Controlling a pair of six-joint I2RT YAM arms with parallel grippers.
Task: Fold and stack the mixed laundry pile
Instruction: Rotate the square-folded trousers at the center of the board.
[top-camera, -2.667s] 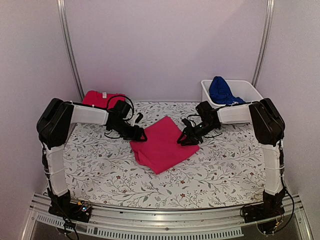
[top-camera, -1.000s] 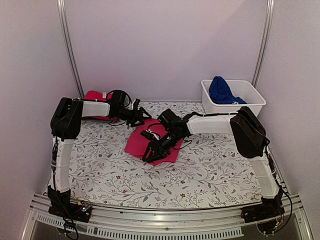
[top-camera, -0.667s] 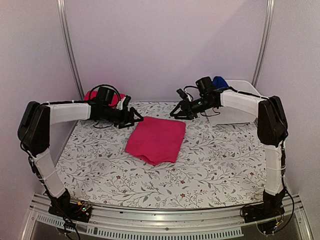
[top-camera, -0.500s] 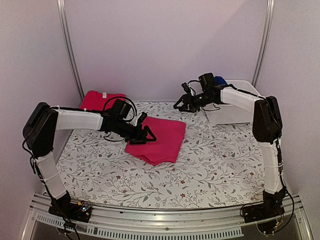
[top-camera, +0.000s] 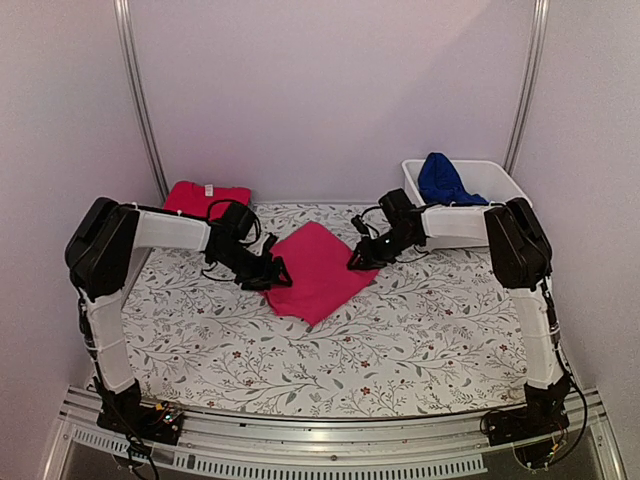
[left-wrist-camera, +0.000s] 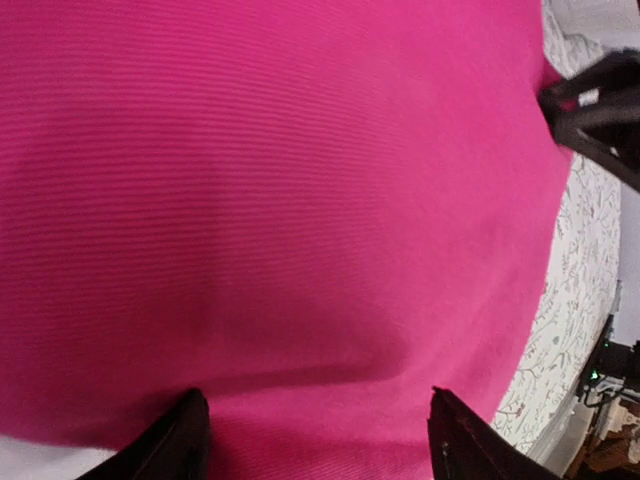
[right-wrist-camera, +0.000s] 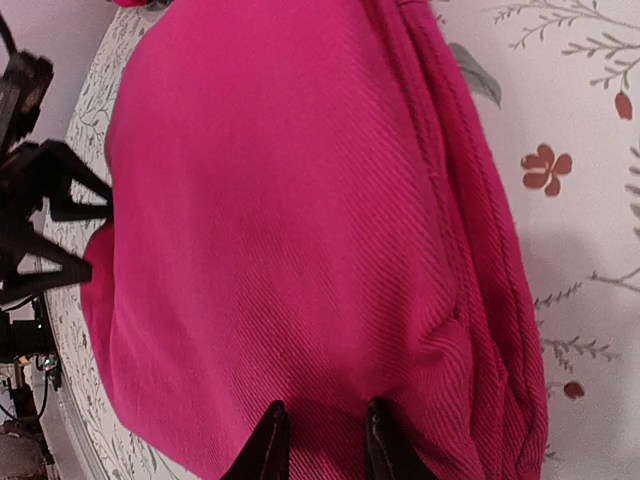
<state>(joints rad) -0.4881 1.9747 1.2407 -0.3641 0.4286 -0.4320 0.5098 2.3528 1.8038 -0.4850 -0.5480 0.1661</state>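
Top external alone: blue garment (top-camera: 440, 180), tub (top-camera: 492, 176)

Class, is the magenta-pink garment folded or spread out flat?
Folded: the magenta-pink garment lies as a compact square, with doubled layers showing along its edge.

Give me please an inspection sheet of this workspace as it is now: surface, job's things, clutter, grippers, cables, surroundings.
Surface: floral cloth spread flat over the whole work area.
Job's things: magenta garment folded at centre; red tee at back left; blue garment in the white tub at back right.
Clutter: nothing seen.
Grippers: left gripper open, at the magenta garment's left edge; right gripper at its right edge, jaws narrow, grip not clear.
Cables: black cables at the right arm's base; loops at both wrists.
Surroundings: plain walls, metal uprights in the back corners, rail along the near edge.
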